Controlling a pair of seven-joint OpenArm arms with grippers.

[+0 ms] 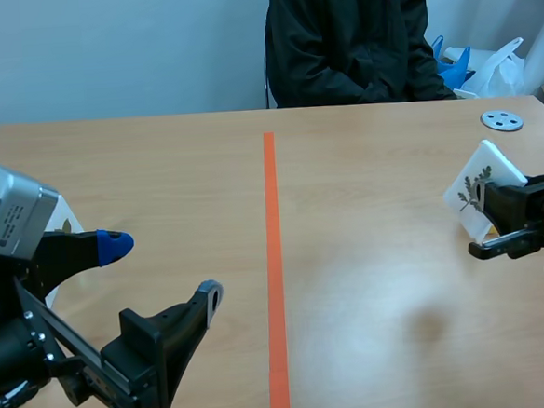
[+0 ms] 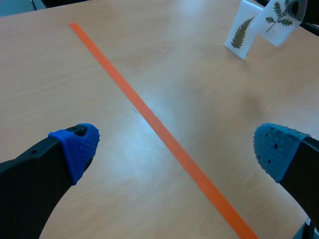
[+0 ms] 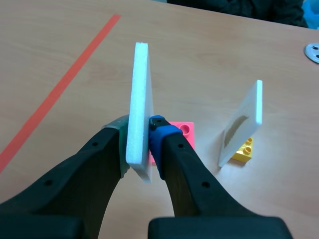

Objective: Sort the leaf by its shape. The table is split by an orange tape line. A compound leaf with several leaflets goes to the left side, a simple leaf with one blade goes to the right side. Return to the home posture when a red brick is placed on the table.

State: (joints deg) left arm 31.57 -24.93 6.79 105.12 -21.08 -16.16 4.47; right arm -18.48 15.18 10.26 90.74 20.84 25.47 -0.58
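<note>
Scene view: the left gripper [image 1: 162, 268] hangs spread and empty left of the orange tape line [image 1: 275, 260], the right gripper [image 1: 492, 205] clamped on the leaf card [image 1: 483, 172] well right of it. Left wrist view: the card bears a sprig of several leaflets, beside a fern card [image 2: 240, 32] across the line. Right wrist view: pads [image 3: 158, 127] pinch both faces low down; judged light, stiff, dentable foam board, so grip flat faces moderately

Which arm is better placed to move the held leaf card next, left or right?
Right. The right gripper is shut on the card, whose leaf looks compound, so it can likely carry it over the tape line. The left gripper is open, empty and far from the card.
</note>
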